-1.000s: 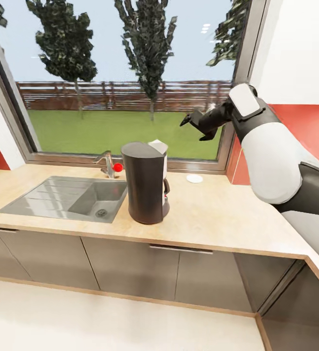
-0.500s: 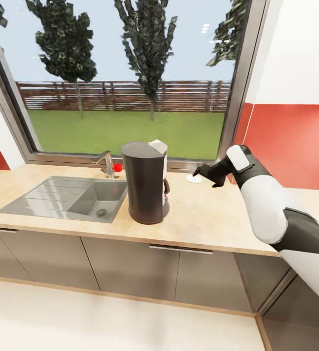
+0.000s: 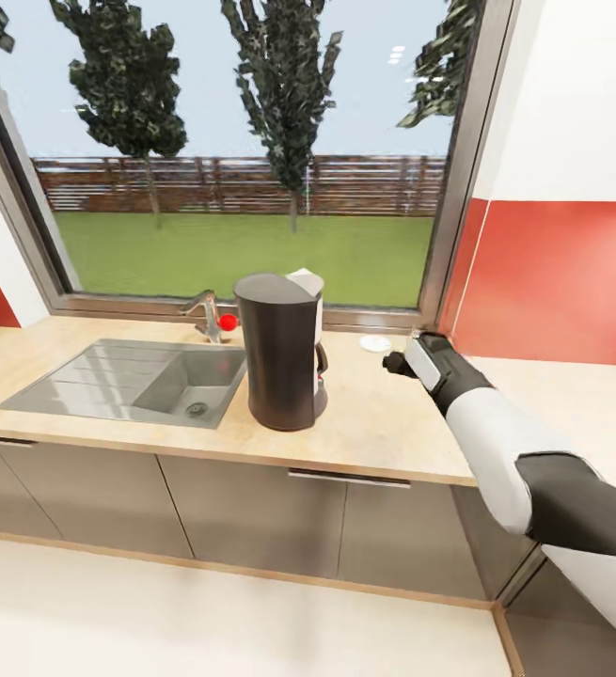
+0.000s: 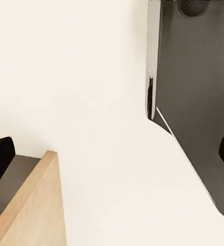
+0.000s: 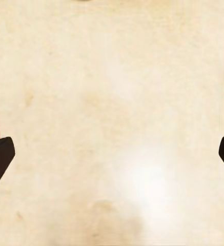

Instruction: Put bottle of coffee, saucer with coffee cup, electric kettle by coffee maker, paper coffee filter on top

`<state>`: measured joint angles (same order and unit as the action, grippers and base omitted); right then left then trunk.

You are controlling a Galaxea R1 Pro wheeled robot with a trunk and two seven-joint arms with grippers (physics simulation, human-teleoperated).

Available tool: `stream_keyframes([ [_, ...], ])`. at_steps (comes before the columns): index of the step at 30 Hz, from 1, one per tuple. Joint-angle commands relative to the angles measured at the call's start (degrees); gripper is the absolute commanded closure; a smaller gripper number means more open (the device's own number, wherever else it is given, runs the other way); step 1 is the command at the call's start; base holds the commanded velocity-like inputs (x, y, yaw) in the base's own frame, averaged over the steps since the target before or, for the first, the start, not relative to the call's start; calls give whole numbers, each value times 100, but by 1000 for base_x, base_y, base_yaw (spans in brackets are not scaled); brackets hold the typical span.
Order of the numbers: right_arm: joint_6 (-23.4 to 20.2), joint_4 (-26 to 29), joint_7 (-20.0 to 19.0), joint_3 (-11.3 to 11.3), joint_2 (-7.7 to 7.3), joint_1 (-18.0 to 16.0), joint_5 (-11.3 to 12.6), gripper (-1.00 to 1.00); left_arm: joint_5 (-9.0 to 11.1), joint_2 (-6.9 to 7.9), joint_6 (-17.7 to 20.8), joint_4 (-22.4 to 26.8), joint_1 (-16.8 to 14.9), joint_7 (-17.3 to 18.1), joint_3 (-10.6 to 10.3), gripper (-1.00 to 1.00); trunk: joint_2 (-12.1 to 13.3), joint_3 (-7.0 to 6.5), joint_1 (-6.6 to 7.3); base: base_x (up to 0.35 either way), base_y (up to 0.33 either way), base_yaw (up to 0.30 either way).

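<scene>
The countertop (image 3: 383,423) runs under the window, sink (image 3: 138,381) at its left end. The coffee maker (image 3: 281,353) stands upright near the middle, just right of the sink, so that bit of the job looks done. A white filter (image 3: 306,282) pokes up at the maker's top, seemingly in place, tho I can't tell how well it's seated.

My right arm reaches out low over the counter, right gripper (image 3: 397,364) just short of the saucer (image 3: 375,344), which lies flat near the window sill, apart from the maker. In my right wrist view both finger tips sit at the frame's far edges w/ bare worktop between: spread wide, holding nothing. My left gripper (image 4: 112,159) likewise has its fingers wide apart, over pale floor.

Left to do, I reckon: saucer beside the maker, then cup, jar and kettle.
</scene>
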<state>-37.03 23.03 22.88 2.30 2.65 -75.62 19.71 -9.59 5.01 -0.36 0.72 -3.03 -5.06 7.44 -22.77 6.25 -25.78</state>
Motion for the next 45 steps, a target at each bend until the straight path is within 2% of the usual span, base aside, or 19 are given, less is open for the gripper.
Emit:
stream_keyframes([
  [1, 400, 6, 49, 204, -2, 152, 51, -100, -60, 0, -7, -1, -4, -13, 47, -100, -15, 12, -1, -217, 40, 0],
  [5, 2339, -23, 58, 790, -11, 691, -36, -100, -60, 3, -15, -1, -5, -6, 47, -100, -15, 12, -1, -278, 69, 0],
  [7, 3360, -30, 63, 966, -16, 1006, -267, -100, -60, 7, -16, -1, -5, -5, 47, -100, -15, 12, -1, -306, 82, 0],
  [8, 3612, -31, 66, 993, -16, 1092, -355, -100, -60, 7, -16, -1, -5, -5, 47, -100, -15, 12, -1, -309, 84, 0],
  [9, 5187, -40, 91, 1072, -10, 1650, -1086, -100, -60, 2, -23, 0, -9, -4, 47, -100, -15, 12, -1, -310, 86, 0],
  [11, 5961, -39, 102, 1082, -2, 1940, -1312, -100, -60, 1, -28, 3, -12, -4, 47, -100, -15, 12, -1, -255, 67, 0],
  [16, 7909, -116, 101, 1093, 17, 2700, -1461, -100, -60, 3, -24, 158, -14, -4, 47, -100, -15, 12, -1, -75, 17, 0],
  [17, 8467, -194, 97, 1095, 31, 2918, -1470, -100, -60, 5, -21, 196, -14, -4, 47, -100, -15, 12, -1, -13, 3, 0],
  [18, 9231, -424, 98, 1096, 112, 3268, -1476, -100, -60, 8, -18, 226, -14, -4, 47, -100, -15, 12, -1, -4, 1, 0],
  [19, 9566, -549, 107, 1092, 197, 3458, -1478, -100, -60, 8, -18, 232, -14, -4, 47, -100, -15, 12, -1, -2, 5, 0],
  [20, 9703, -618, 129, 1091, 236, 3580, -1478, -100, -60, 9, -17, 235, -14, -4, 47, -100, -15, 12, -1, -1, 26, 0],
  [23, 9703, -795, 249, 1090, 305, 3997, -1474, -100, -60, 9, -17, 236, -14, -4, 47, -100, -15, 12, -1, -1, 60, 0],
  [30, 9703, -895, 369, 1089, 332, 4980, -1465, -100, -60, 3, -25, 242, -14, -4, 47, -100, -15, 12, -1, 0, 145, 0],
  [33, 9703, -1086, 373, 1090, 335, 5221, -1463, -100, -60, -8, -29, 244, -14, 0, 48, -100, -15, 12, -1, 0, 214, 0],
  [37, 9703, -1884, 363, 1093, 366, 5366, -1466, -100, -62, -34, -33, 252, -14, 1, 47, -100, -15, 12, -1, 0, 97, 0],
  [41, 9703, -2116, 351, 1089, 399, 5526, -1477, -100, -67, -50, -33, 253, -14, 4, 44, -100, -15, 12, -1, 0, 17, 0],
  [43, 9085, -2149, 346, 1088, 406, 5646, -1478, -100, -76, -56, -27, 249, -14, 1, 37, -100, -15, 12, -1, 0, 5, 0],
  [45, 7966, -2158, 337, 1088, 410, 5705, -1475, -100, -89, -65, -17, 246, -14, -2, 32, -100, -15, 12, -1, 0, 2, 0],
])
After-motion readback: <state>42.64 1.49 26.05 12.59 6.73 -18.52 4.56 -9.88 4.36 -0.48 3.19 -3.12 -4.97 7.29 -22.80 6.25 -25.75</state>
